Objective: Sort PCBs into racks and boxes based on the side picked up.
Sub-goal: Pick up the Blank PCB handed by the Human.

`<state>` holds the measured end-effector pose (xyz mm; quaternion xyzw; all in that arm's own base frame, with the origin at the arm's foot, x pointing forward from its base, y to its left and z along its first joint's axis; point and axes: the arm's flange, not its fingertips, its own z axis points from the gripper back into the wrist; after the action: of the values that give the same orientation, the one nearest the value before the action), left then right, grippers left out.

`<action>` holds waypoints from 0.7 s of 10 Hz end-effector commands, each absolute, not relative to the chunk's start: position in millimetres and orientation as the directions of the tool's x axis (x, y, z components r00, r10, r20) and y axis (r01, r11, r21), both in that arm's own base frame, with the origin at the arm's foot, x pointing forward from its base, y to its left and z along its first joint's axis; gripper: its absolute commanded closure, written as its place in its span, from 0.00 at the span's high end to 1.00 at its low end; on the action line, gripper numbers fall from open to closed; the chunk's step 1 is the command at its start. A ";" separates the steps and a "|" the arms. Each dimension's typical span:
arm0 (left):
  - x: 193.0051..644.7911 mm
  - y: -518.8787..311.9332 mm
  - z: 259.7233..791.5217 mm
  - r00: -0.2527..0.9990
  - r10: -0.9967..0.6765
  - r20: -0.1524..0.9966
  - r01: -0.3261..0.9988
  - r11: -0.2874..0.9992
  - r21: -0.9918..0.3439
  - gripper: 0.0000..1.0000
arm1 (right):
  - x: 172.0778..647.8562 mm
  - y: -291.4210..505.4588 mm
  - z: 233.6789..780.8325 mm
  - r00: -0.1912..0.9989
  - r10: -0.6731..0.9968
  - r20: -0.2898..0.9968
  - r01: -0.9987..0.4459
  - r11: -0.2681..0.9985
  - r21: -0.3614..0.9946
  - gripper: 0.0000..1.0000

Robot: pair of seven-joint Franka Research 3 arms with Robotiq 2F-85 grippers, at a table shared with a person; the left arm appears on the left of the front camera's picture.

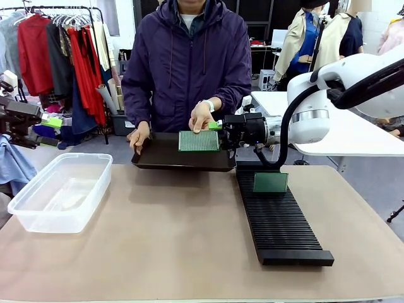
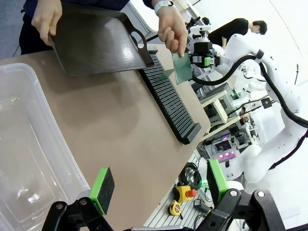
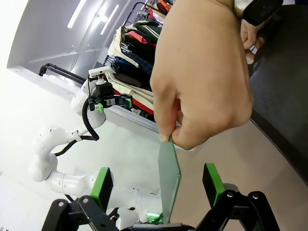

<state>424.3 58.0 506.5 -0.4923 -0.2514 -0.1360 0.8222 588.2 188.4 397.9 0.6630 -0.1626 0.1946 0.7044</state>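
- A thin green rectangular PCB (image 1: 198, 140) is pinched at its top edge by the person's hand (image 1: 202, 117). It hangs above the dark shallow tray (image 1: 165, 156) at the middle of the far edge of the bench (image 1: 158, 252).
- In the right wrist view this board stands edge-on between the green pads (image 3: 211, 182) of the right gripper (image 3: 157, 185). The jaws are spread wide on either side, and neither pad touches the board.
- A second green PCB (image 1: 270, 182) stands upright in a slot at the far end of the long black ribbed rack (image 1: 284, 230). The rack runs from the far edge toward the near edge on the bench's right half.
- The person's other hand (image 1: 137, 136) grips the tray's left end.
- A clear plastic tub (image 1: 60, 189) sits by the bench's left edge.
- The left gripper (image 2: 159, 185) hangs beside the tub, jaws wide apart and holding nothing.
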 end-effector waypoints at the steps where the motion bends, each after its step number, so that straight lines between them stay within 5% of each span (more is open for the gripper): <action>1: 422.8 58.0 508.1 0.836 0.023 0.549 0.475 0.471 -0.743 1.00 | 598.1 194.8 401.6 0.894 0.027 0.447 -0.448 0.060 0.892 1.00; 4: 422.8 58.0 508.1 0.836 0.023 0.549 0.475 0.471 -0.743 1.00 | 598.6 191.3 399.3 0.892 0.007 0.451 -0.451 0.046 0.891 0.90; 7: 422.8 58.0 508.1 0.836 0.023 0.549 0.475 0.471 -0.743 1.00 | 599.5 193.5 398.8 0.899 0.009 0.438 -0.437 0.053 0.898 0.36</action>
<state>424.3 58.0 506.5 -0.4923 -0.2514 -0.1360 0.8222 591.2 185.9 394.5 0.6659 -0.1621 0.1766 0.7065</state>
